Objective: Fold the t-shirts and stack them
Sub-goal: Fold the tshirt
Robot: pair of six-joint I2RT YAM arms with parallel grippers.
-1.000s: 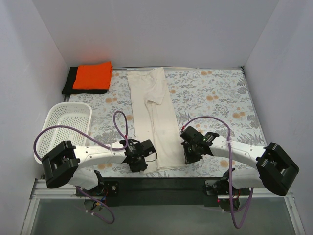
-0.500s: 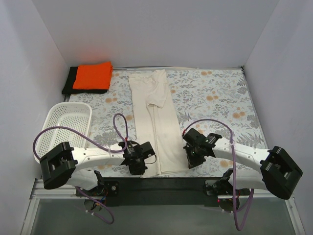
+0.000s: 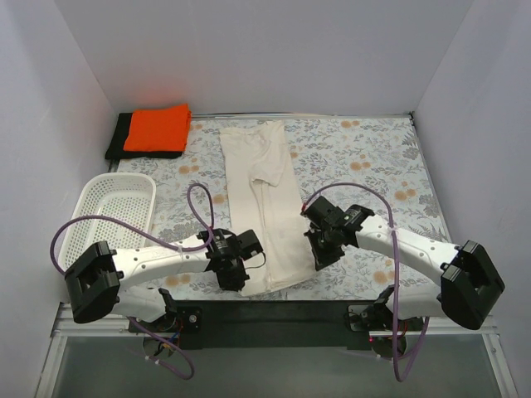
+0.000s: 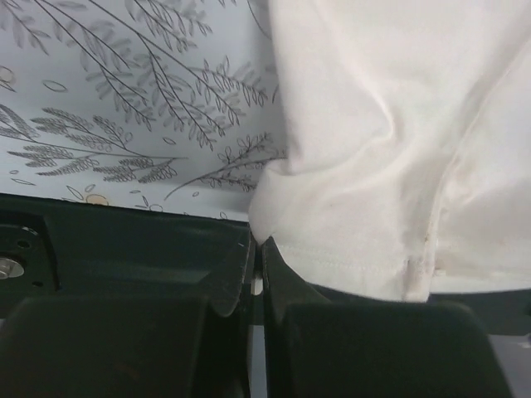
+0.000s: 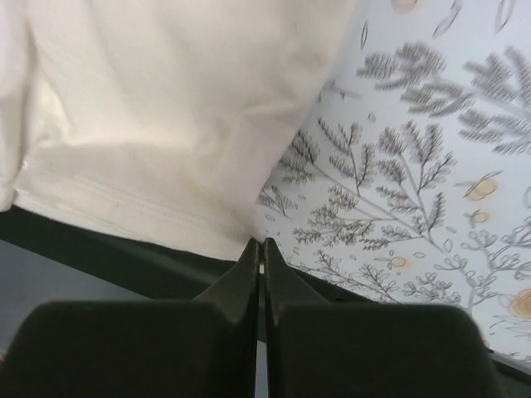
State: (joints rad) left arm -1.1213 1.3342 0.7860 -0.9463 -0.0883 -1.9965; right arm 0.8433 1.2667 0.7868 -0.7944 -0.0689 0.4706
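Observation:
The cream t-shirt point(image 3: 264, 191) lies as a long narrow strip down the middle of the floral table, with its hem at the near edge. My left gripper point(image 3: 239, 282) is shut on the hem's near left corner; the left wrist view shows that gripper point(image 4: 257, 242) pinching the cream t-shirt point(image 4: 390, 149). My right gripper point(image 3: 317, 260) is shut on the near right corner; the right wrist view shows that gripper point(image 5: 261, 242) at the edge of the cream t-shirt point(image 5: 166, 124). The folded orange t-shirt point(image 3: 158, 128) lies on the folded black t-shirt point(image 3: 116, 143) at the far left corner.
A white perforated basket point(image 3: 108, 207) stands on the left side of the table. White walls close in the back and both sides. The black near rail point(image 3: 282, 311) runs just below the shirt's hem. Purple cables loop over both arms.
The shirt slid a little toward the near edge with both grippers on its hem. Since then the right gripper has moved back away from the edge with its corner.

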